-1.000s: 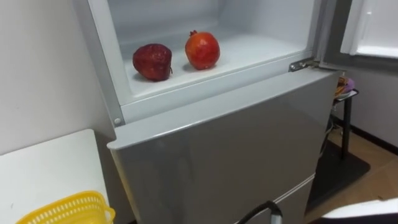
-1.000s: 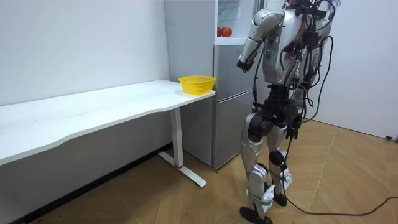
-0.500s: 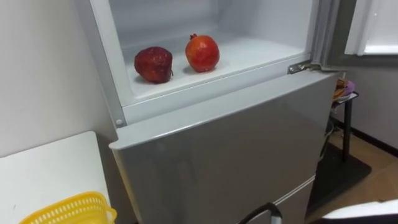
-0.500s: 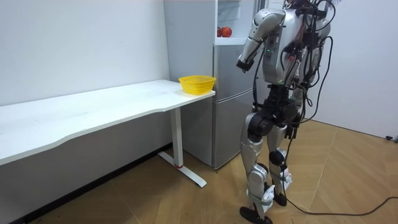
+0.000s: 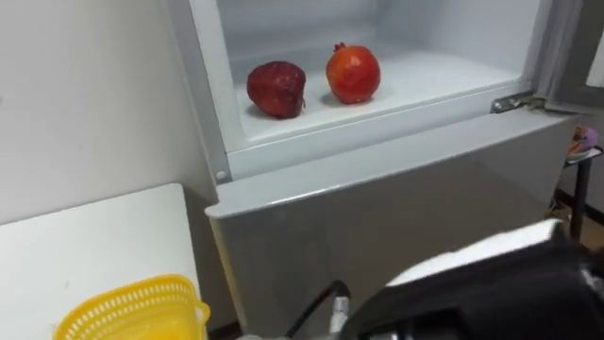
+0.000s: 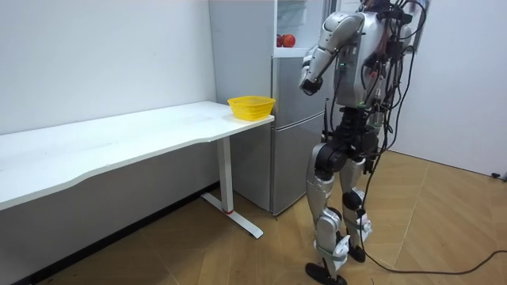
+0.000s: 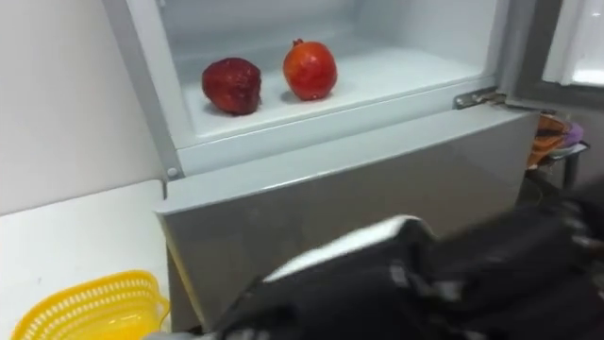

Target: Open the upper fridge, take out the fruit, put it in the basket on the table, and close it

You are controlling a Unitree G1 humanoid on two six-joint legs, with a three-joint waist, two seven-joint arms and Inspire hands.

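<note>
At the far left a yellow basket [image 5: 127, 310] stands on the white bench [image 5: 85, 236], and the lower edge cuts it off. To its right the upper fridge compartment [image 5: 444, 66] is open. On its white floor lie a dark red fruit [image 5: 276, 90], whose kind is hard to make out, and just beside it, not touching, an orange-red pomegranate [image 5: 353, 73]. Below them the grey lower door [image 5: 377, 208] is closed. My left arm [image 5: 491, 293] crosses the bottom right as a dark and white blur, so whether my left hand is wide or closed I cannot tell. In the room view I stand before the fridge with my left hand [image 6: 306, 83] at chest height near the lower door. It is too small there to tell its state.
</note>
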